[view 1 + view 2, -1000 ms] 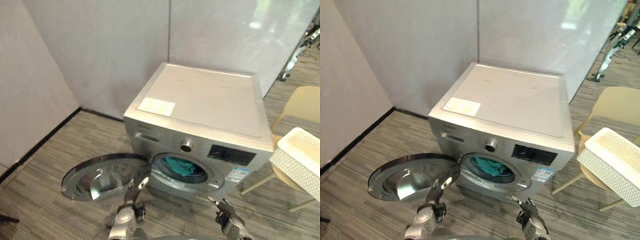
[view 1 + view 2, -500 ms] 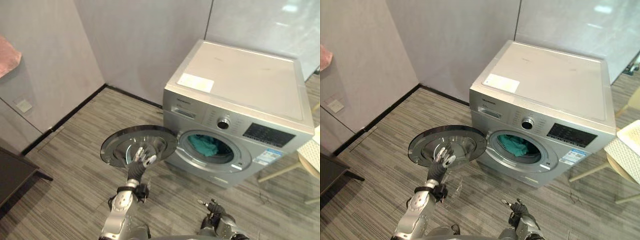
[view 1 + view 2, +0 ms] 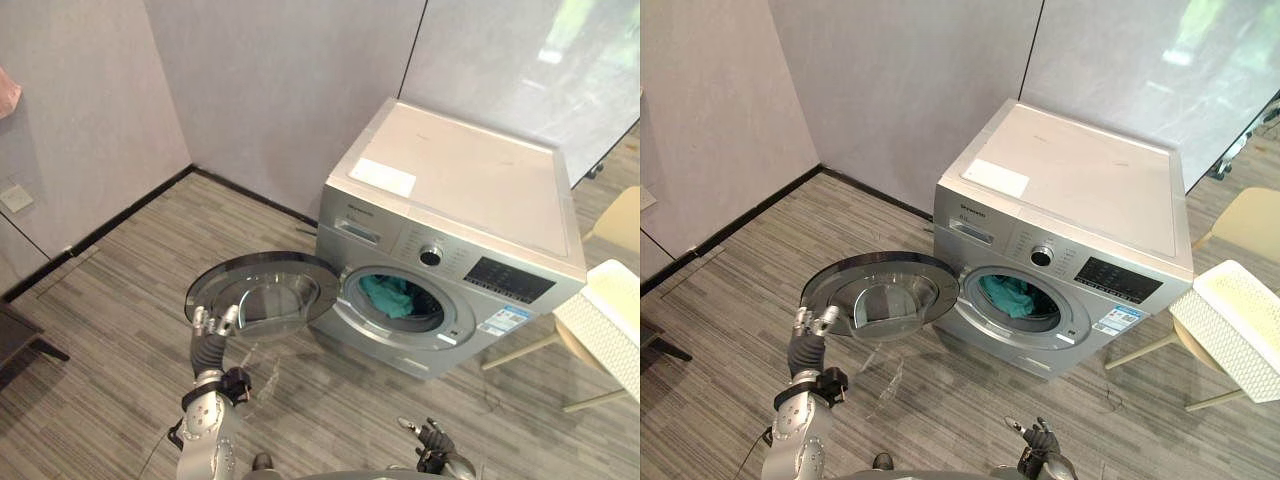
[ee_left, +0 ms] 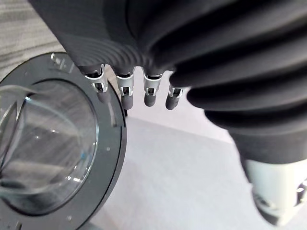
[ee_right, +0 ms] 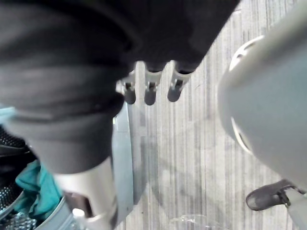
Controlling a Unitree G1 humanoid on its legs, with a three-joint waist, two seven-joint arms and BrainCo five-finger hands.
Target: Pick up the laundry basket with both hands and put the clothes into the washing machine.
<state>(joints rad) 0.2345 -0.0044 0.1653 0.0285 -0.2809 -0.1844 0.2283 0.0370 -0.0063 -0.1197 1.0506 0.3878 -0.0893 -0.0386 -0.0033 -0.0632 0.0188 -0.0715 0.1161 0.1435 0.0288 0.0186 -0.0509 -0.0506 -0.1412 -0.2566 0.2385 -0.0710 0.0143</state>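
You are holding your left hand (image 3: 212, 325) upright, fingers straight, by the near-left rim of the washing machine's (image 3: 455, 195) open door (image 3: 268, 292). Your right hand (image 3: 430, 438) is hanging low, fingers loosely apart. Teal clothes (image 3: 388, 295) are lying in the drum, and the laundry basket (image 3: 605, 320) is sitting at the right.

Head camera sits high and well back, both eyes tipped steeply down on the washer (image 3: 450, 200). The two views share nearly everything: washer, open door (image 3: 262, 290), floor (image 3: 110, 270), basket (image 3: 1230, 325), with the right eye set just a touch sideways. The left wrist camera looks along the left hand (image 4: 124, 93), very near the door's rim. The right wrist camera looks past the right hand (image 5: 149, 93) down at the floor, catching the clothes (image 5: 29, 187) in the drum.
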